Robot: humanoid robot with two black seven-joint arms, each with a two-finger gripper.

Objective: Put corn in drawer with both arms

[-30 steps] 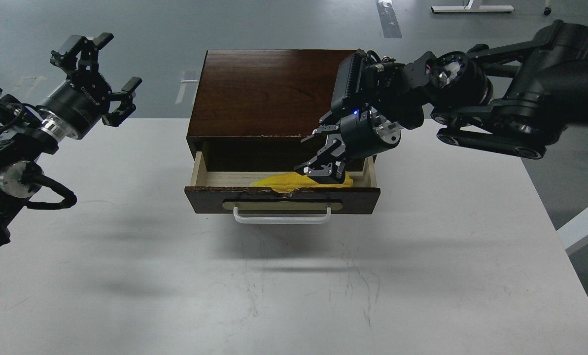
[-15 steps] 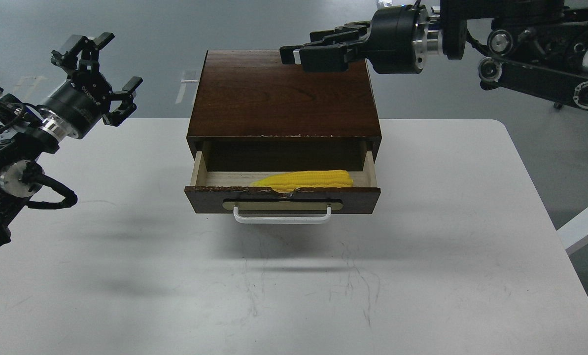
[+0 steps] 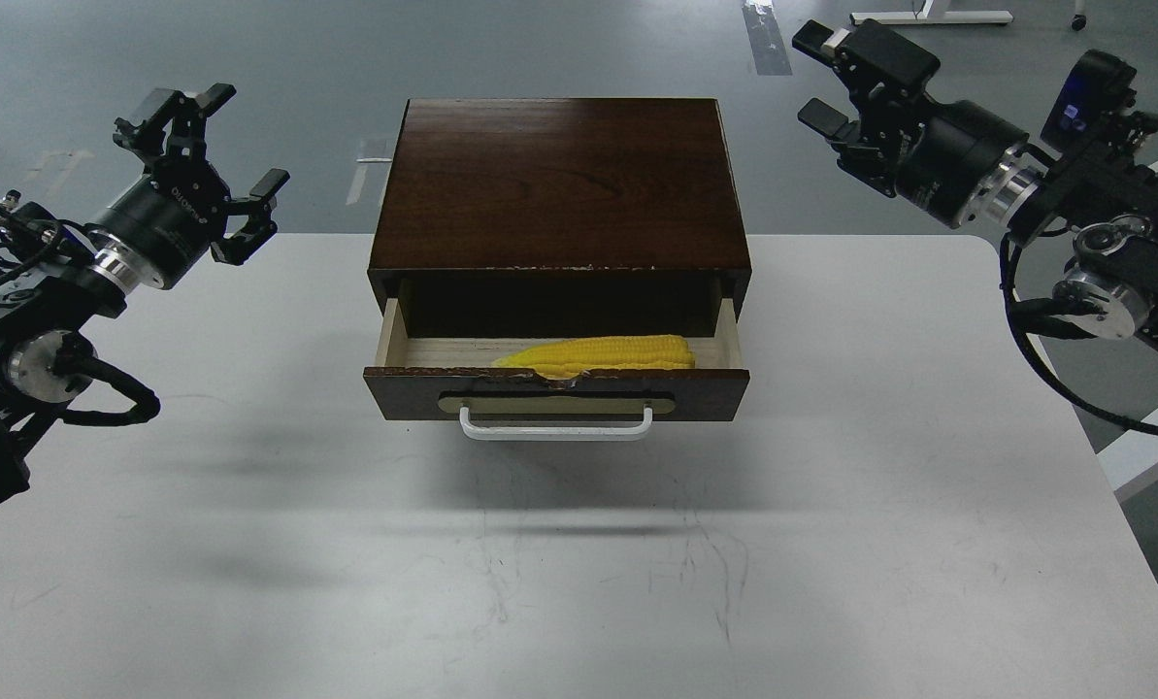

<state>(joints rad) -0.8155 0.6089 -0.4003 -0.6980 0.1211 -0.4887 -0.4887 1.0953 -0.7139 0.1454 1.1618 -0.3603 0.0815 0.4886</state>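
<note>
The yellow corn [image 3: 603,355] lies on its side inside the open drawer [image 3: 556,390] of the dark brown wooden box [image 3: 556,184], its pointed end to the left. The drawer is pulled partly out, with its white bar handle [image 3: 555,427] facing me. My left gripper [image 3: 208,160] is open and empty, held up left of the box. My right gripper [image 3: 831,73] is open and empty, held high to the right of the box, beyond the table's far edge.
The box stands at the far middle of a white table [image 3: 579,544]. The grey floor lies beyond, with a white table leg base [image 3: 928,16] at the top right. The table's right edge [image 3: 1103,456] is near my right arm.
My right gripper has let go of the corn in the drawer, risen, and swung away to the upper right. My left gripper has shifted slightly right. The corn lies still.
</note>
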